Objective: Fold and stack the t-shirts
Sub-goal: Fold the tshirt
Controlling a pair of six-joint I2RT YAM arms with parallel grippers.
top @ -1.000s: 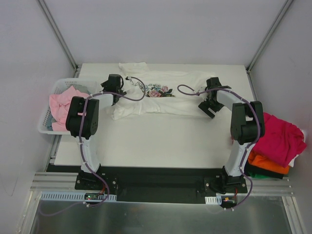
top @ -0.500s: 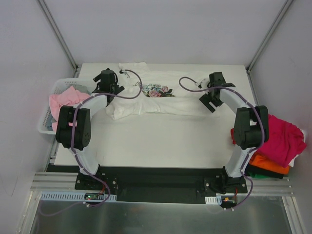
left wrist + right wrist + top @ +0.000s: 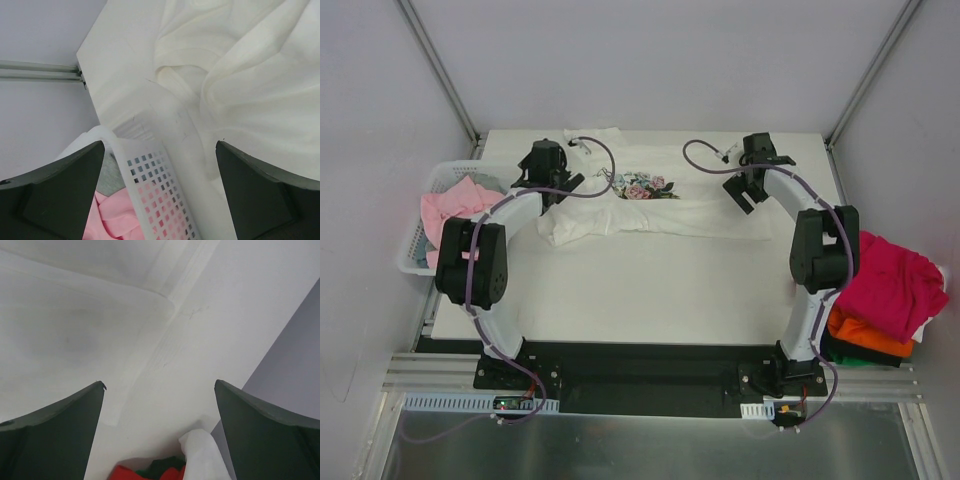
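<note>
My left hand (image 3: 548, 172) hangs open and empty over the left end of the floral white tee (image 3: 650, 205). My right hand (image 3: 748, 188) is just as wide over its right end. From above, the tee lies spread across the table (image 3: 650, 290) toward 12 o'clock, print up. I judge it is laid flat so it can be folded, and that I have a hand at each end so I can take both sides together. The basket (image 3: 440, 178) sits at 9 o'clock with the pink tee (image 3: 450, 215) in it, I think waiting its turn. At 4 o'clock, off the table's edge, the magenta tee (image 3: 895, 285) lies loosely over the orange tee (image 3: 865, 335) and a dark tee (image 3: 850, 352).

In my left wrist view, my fingers (image 3: 60, 195) stand far apart with nothing between them. The white cloth bunches at 1 o'clock, and the basket rim is at 6 o'clock, just beside the tee's edge.

In my right wrist view, the fingers (image 3: 265, 435) are also wide and empty. Smooth white cloth fills 10 o'clock and bare table lies at 2 o'clock. A bit of the coloured pile shows at 6 o'clock.

Compared with a second ago, my left elbow has swung outward toward 8 o'clock and the hand has moved up toward 11. My right hand has moved from the tee's near edge toward 12 o'clock. The tee itself lies much as it did.
</note>
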